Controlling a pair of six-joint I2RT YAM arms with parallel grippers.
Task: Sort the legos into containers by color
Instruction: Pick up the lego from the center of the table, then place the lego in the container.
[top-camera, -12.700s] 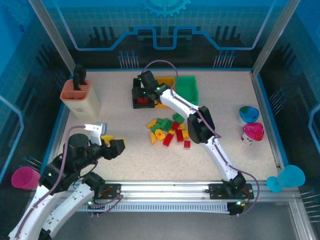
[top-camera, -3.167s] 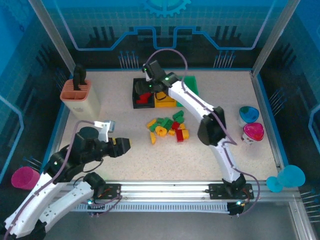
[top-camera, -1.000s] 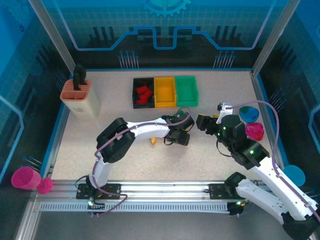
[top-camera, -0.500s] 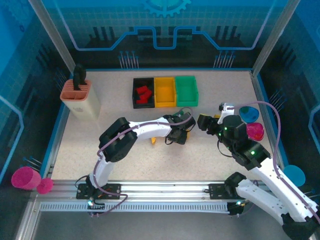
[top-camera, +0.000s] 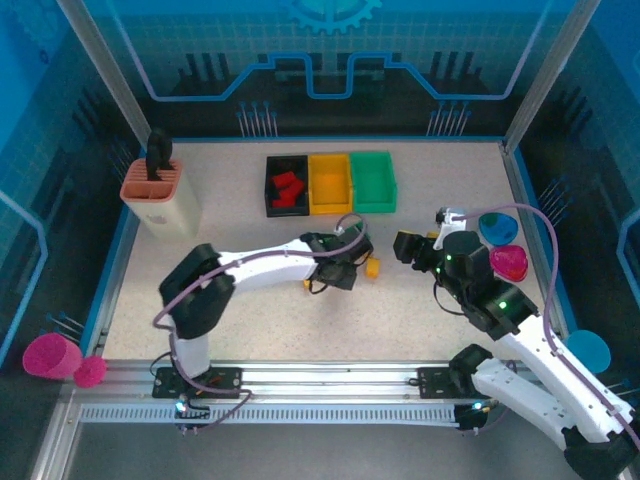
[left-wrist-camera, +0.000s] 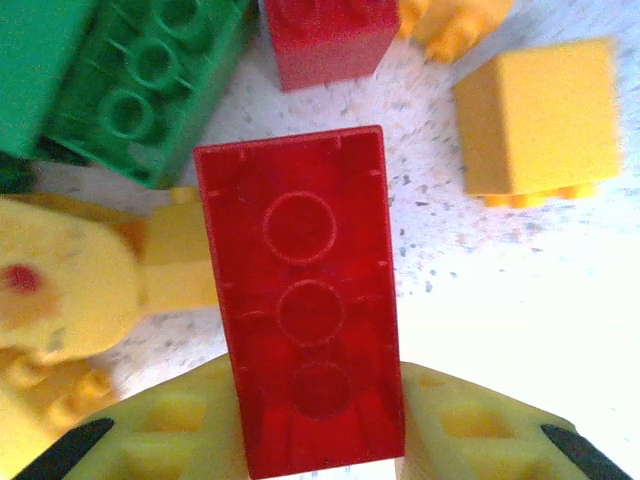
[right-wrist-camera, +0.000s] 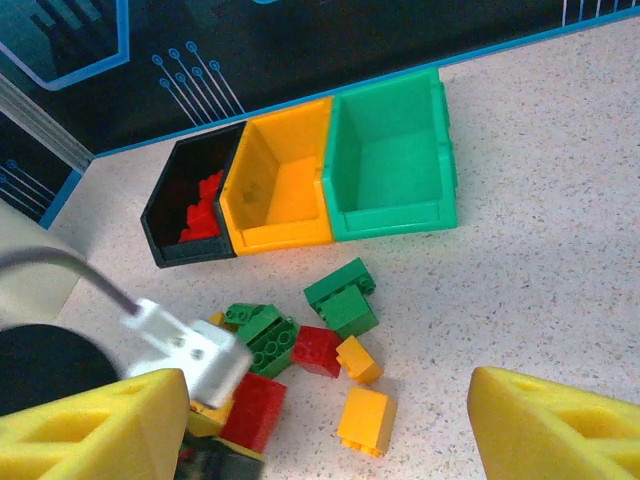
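My left gripper (left-wrist-camera: 318, 440) is shut on a long red lego (left-wrist-camera: 300, 300), its yellow fingers (left-wrist-camera: 160, 440) pressed on both long sides. From above, this gripper (top-camera: 338, 272) is at the lego pile in the middle of the table. Around it lie green (left-wrist-camera: 140, 90), red (left-wrist-camera: 330, 40) and yellow (left-wrist-camera: 540, 120) legos. My right gripper (right-wrist-camera: 320, 400) is open with nothing in it, right of the pile (top-camera: 405, 245). The black (right-wrist-camera: 190, 250), yellow (right-wrist-camera: 285, 235) and green (right-wrist-camera: 390, 218) containers stand in a row behind the pile. Red legos (right-wrist-camera: 200, 215) lie in the black one.
A salmon slotted holder (top-camera: 160, 195) stands at the back left. A blue bowl (top-camera: 497, 227) and a pink cup (top-camera: 508, 262) sit right of my right gripper. Another pink cup (top-camera: 50, 352) and a blue cup (top-camera: 585, 350) are at the near corners.
My left gripper has moved far right and down to the pile and shut on the long red lego. The right arm has risen and swung far over to the right of the pile.
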